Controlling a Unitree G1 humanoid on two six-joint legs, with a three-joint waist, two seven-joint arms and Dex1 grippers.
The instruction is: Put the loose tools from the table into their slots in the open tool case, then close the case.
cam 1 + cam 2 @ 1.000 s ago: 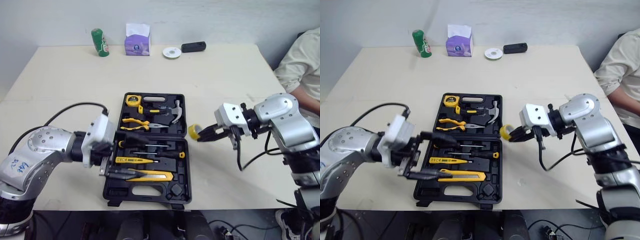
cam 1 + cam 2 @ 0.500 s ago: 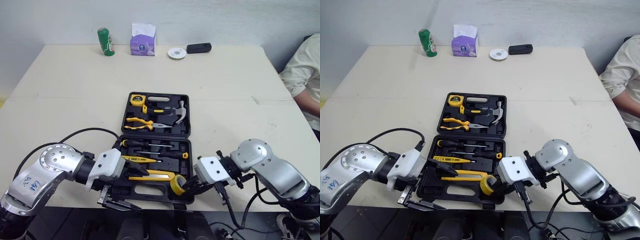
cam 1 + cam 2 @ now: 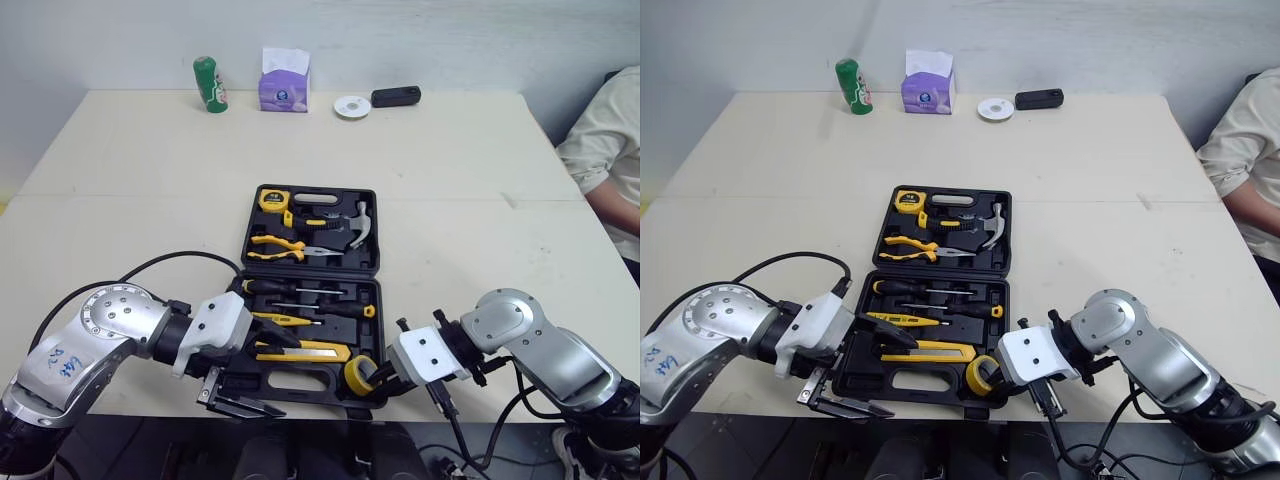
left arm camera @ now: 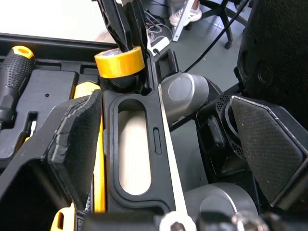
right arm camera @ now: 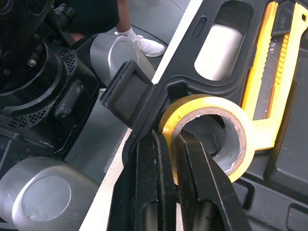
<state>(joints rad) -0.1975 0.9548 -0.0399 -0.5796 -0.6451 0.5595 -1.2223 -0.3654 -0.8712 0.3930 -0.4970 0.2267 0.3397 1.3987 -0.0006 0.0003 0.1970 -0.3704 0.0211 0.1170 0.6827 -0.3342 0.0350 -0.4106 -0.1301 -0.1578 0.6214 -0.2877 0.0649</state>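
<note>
One open tool case [image 3: 312, 190] lies on the worktop [image 3: 130, 180], its lid half away from the robot and its handle half near. In it I count one yellow tape measure [image 3: 265, 199], one hammer [image 3: 350, 222], one pair of yellow-handled pliers [image 3: 268, 243], two black-handled screwdrivers [image 3: 268, 286], one slim yellow tester [image 3: 278, 320] and one yellow utility knife [image 3: 312, 352]. One roll of yellow tape [image 3: 359, 375] is at the near right corner of the case, beside the knife's tip. The right end effector [image 5: 171, 139] is clamped on its wall, one finger inside the ring and one outside. The left end effector [image 3: 288, 378] has its fingers wide apart at the near left of the case, one finger over the handle half and the other beyond the worktop's near edge. Along the far edge stand one green can [image 3: 206, 84], one tissue box [image 3: 284, 80], one white disc [image 3: 348, 105] and one black device [image 3: 396, 96]. A second ago the roll was held off the case's right side by the hinge, and the left end effector was beside the case's left wall. Half a second ago the roll was already at the near right corner, and it now sits slightly nearer the front rim. The roll covers whatever recess lies under it, so I cannot tell whether it is seated or just above. The small pieces in the lid's middle are hard to make out. A person's sleeve [image 3: 605, 150] is cut off at the right edge.
</note>
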